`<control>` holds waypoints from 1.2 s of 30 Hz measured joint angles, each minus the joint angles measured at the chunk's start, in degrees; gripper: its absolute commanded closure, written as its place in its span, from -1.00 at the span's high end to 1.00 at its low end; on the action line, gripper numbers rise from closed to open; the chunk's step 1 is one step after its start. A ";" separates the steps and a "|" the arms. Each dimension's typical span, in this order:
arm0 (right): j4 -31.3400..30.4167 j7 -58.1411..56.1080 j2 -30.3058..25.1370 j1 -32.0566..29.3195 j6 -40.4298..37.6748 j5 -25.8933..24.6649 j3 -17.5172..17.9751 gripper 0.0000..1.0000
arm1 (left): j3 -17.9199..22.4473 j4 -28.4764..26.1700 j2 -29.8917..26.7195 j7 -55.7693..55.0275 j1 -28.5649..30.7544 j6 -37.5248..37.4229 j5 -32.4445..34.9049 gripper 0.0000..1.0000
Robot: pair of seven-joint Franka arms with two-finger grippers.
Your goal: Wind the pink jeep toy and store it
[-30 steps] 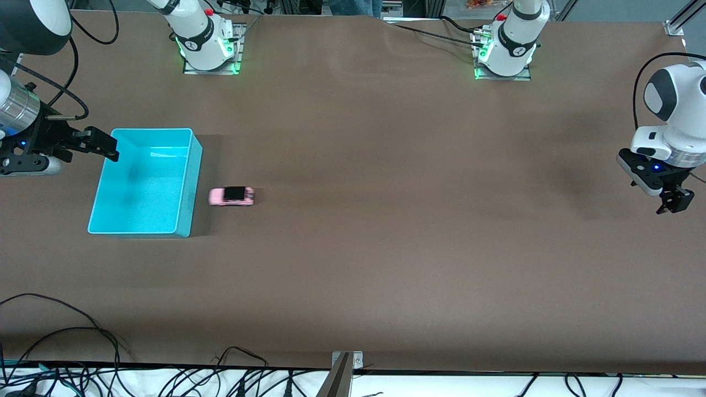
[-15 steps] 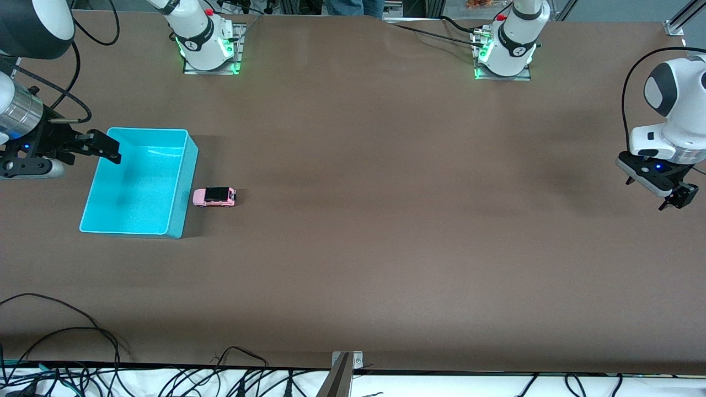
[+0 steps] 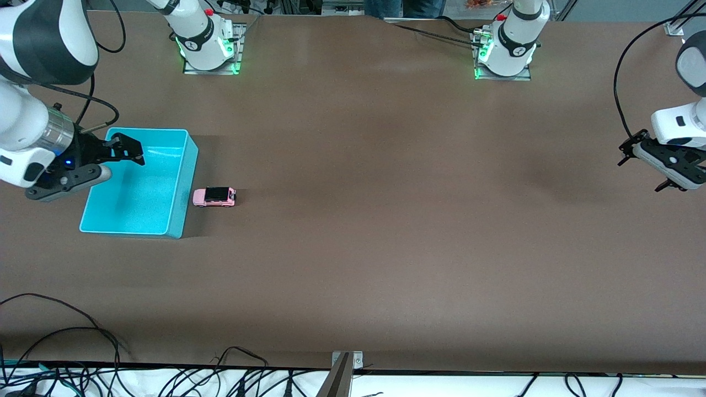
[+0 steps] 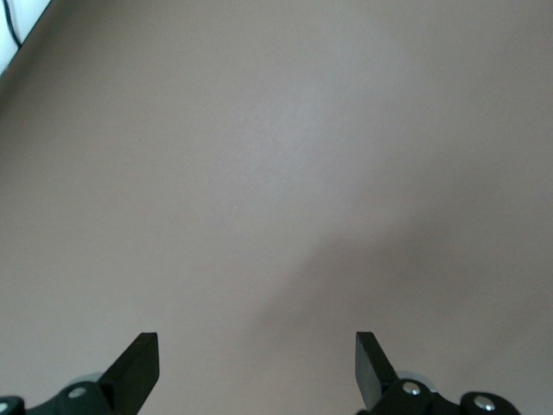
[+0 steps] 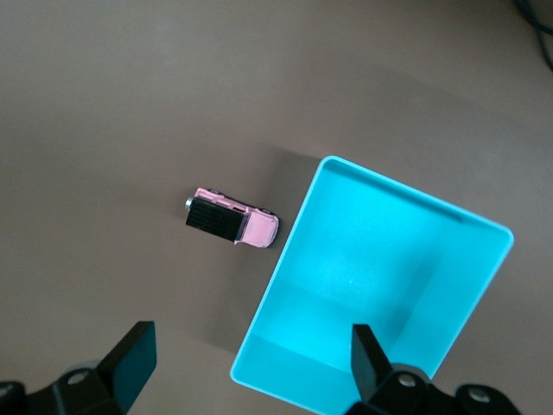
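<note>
Landmark: I took the open turquoise plastic bin, rectangular and with nothing in it, as my reference for every place.
Toy: the small boxy pale-pink toy jeep with a black roof and dark wheels stood on its wheels on the brown table, just beside the bin's long wall on the side toward the left arm's end, not touching it as far as I could see.
Toy direction: its length ran across to the bin's wall, one end pointing at it.
Right gripper: the right gripper hovered over the bin's edge that lies toward the right arm's end, fingers apart, holding nothing; its wrist view looked down on both bin and jeep.
Left gripper: the left gripper hung over bare table well apart from the bin, at the left arm's end, fingers apart and empty; this arm was rising and turning.
Weight: I judged the jeep very light, easy to push away by a careless touch.
Stiffness: probably hard plastic or metal, smooth and a little slippery.
Rolling: the wheels could let it roll along its length.
Where to hold: I would close the fingers on the two long sides of the body, between the wheels, coming straight from above.
Risk: a grip on roof or wheels may slip.
</note>
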 measured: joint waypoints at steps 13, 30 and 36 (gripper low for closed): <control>-0.16 -27.03 7.33 3.35 0.67 0.36 0.23 1.00 | -9.88 6.00 -0.93 -24.25 -1.65 -8.11 0.90 1.00; -12.12 -47.90 15.86 5.97 21.71 0.37 0.54 1.00 | -10.55 6.15 -3.15 -52.96 -4.74 -10.32 0.80 1.00; -17.18 -51.28 16.30 5.98 28.74 0.37 0.87 1.00 | -10.47 6.26 -5.55 -56.57 -4.60 -14.29 -1.24 1.00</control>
